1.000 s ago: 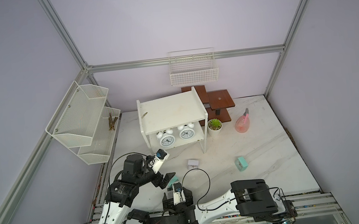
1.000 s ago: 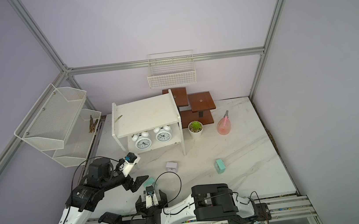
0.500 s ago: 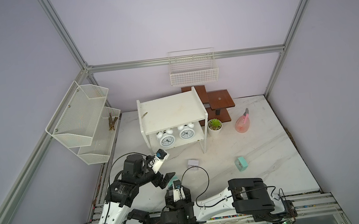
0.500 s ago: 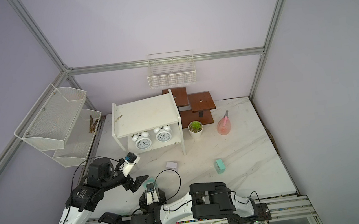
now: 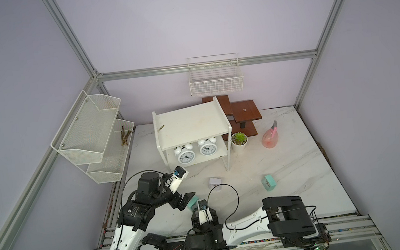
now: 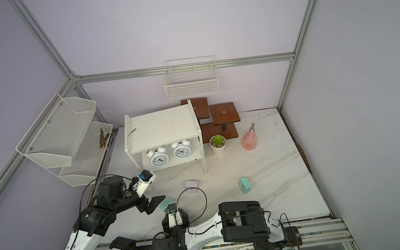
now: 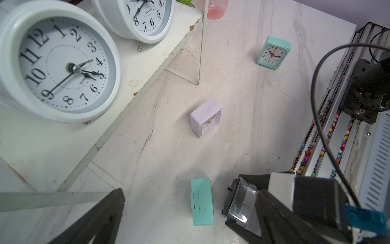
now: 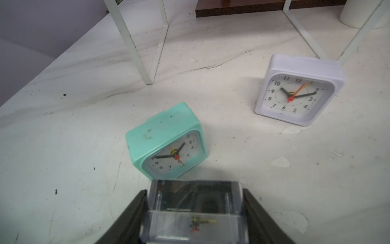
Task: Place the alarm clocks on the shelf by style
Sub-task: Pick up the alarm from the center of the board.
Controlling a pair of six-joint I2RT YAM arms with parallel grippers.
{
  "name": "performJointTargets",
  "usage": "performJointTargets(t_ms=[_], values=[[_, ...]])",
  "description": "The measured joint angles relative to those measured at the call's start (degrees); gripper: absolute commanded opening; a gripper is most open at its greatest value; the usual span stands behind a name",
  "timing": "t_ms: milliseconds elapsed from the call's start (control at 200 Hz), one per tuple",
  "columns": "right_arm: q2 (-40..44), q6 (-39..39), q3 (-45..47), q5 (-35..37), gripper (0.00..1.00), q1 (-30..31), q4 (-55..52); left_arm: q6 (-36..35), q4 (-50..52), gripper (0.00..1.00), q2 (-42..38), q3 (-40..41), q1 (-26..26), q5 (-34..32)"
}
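At the near edge of the marble table [image 5: 286, 151], roughly seven o'clock from its centre, the right gripper [image 8: 195, 191] is clamping both sides of the silver-grey square clock [image 8: 190, 224]. From the wrist view it is hard to tell whether the clock is sitting on the surface or already clear of it. A mint-green clock [image 8: 166, 139] is standing at twelve o'clock from the held one, so close that their edges may be touching. The white square clock [image 8: 299, 90] is waiting at one o'clock. The left gripper [image 5: 184, 201] is hovering at ten o'clock with its jaws spread wide and nothing in them. On the shelf [image 5: 188, 124], the two twin-bell clocks [image 5: 185, 155] are occupying the lower board while the top board is lying bare. A second mint clock [image 5: 268, 182] is sitting at three o'clock. A forward lift is likely to topple the neighbouring mint clock. The glossy case could slide out of a side pinch, and the two arms are working close enough to clip one another.
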State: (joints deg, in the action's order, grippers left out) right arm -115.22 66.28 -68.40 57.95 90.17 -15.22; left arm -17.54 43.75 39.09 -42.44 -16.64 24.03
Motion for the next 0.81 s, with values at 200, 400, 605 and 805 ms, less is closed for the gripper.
performJointTargets(t_ms=[200, 400, 605, 805], values=[[7.5, 0.8, 3.5, -0.2, 0.54, 0.0, -4.1, 0.0, 0.0, 1.00, 0.0, 0.0, 0.0, 0.5], [13.1, -0.3, 3.8, -0.3, 0.53, -0.7, -10.3, -0.5, 0.1, 1.00, 0.0, 0.0, 0.0, 1.6], [20.9, -6.9, 3.0, 0.2, 0.53, -3.5, -14.8, -0.7, 0.1, 1.00, -0.1, 0.0, -0.1, 2.6], [28.5, -16.8, -2.6, -1.2, 0.52, -7.5, -15.9, -1.1, 0.2, 1.00, -0.1, 0.0, -0.2, 3.0]])
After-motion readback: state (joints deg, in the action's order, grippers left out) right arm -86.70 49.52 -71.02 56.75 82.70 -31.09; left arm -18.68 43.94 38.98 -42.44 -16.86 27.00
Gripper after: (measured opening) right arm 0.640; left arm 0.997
